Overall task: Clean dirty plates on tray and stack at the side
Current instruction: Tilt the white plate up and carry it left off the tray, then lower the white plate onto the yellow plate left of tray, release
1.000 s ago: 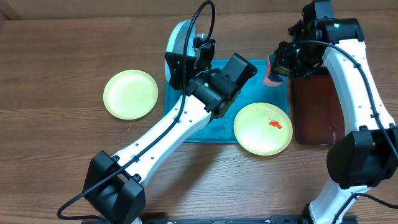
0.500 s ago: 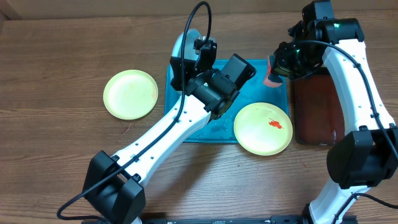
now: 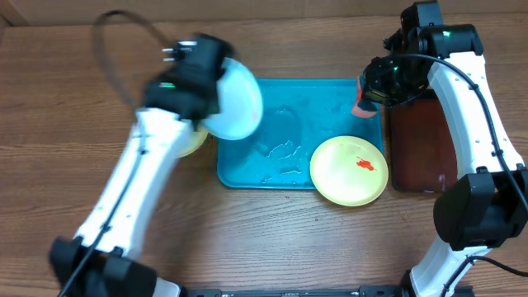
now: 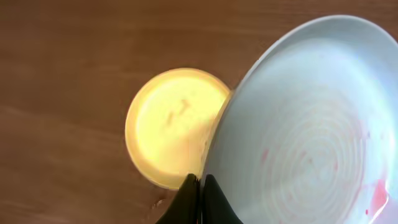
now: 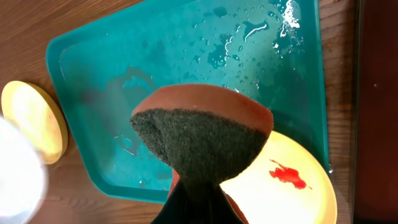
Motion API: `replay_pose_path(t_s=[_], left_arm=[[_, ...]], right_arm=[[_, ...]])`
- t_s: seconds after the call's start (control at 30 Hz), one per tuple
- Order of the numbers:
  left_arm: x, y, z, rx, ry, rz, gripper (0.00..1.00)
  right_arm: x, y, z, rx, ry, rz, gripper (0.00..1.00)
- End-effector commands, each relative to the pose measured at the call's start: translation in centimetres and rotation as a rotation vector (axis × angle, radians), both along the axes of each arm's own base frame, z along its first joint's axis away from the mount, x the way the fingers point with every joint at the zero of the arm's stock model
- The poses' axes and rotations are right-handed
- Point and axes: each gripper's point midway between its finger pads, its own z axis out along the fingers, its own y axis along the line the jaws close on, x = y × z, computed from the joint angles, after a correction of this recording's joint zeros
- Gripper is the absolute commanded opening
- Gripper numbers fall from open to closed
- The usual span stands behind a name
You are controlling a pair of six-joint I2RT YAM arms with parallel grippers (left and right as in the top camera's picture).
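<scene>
Plastic, thin and shallow. The blue plate (image 4: 311, 124) hangs tilted from the left gripper (image 4: 200, 186), jaws clamped on its rim at one edge. Faint pink streaks show on its face, so probably not fully clean. It is in the air at the tray's (image 3: 313, 107) left edge, partly over the left yellow plate (image 4: 171, 124), which lies flat on the wood just beside the tray.

The right yellow plate (image 3: 338, 181) sits at the tray's near right corner, overlapping the rim, with a red smear on it. The right gripper (image 5: 194, 202) has its jaws pinched on the sponge (image 5: 205, 134), held over the tray's far right corner.

Handling, judged:
- The plates look light, stiff and not fragile.
- They are likely slick when wet.
- The rim is the only purchase on a flat-lying plate.
- A one-edge pinch lets a plate swing, so stacking wants a slow, level set-down.

Surface: the table (image 3: 66, 99) is wood-grain. The tray floor is wet, with droplets and small puddles.

Room: there is open wood left of the tray around the stack spot. The red tray (image 3: 421, 140) lies just right of the tray, close under the right arm.
</scene>
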Motion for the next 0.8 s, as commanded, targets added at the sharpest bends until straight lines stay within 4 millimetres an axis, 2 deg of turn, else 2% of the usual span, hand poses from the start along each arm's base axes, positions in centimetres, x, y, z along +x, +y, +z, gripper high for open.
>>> replay_pose_path(t_s=[0.0,0.17,0.3,0.4,0.53,0.77], left_arm=[[-0.8,1.4,0.0,-0.221,0.040,0.017,0.04],[-2.2,7.5,-3.5,-0.314,0.114,0.152,0.04],[-3.1,11.1,-7.4,-0.378,0.126,0.240,0.05],[-2.8,11.6,-9.7,-0.433,0.097,0.197,0.04],[-3.0,12.5,-12.4,-0.446,0.068,0.255,0.04],[-3.6,15.3,-15.4,-0.323,0.005,0.389,0.04]], right_arm=[[0.2,-0.1,0.9,-0.003,-0.029,0.007,0.04],[0.2,0.0,0.9,-0.003,-0.029,0.007,0.04],[0.2,0.0,0.9,-0.003,-0.028,0.007,0.04],[0.2,0.0,0.8,-0.003,-0.025,0.007,0.04],[-0.1,-0.2,0.7,-0.012,-0.012,0.005,0.04],[-0.3,-0.3,0.6,-0.019,-0.003,0.003,0.04]])
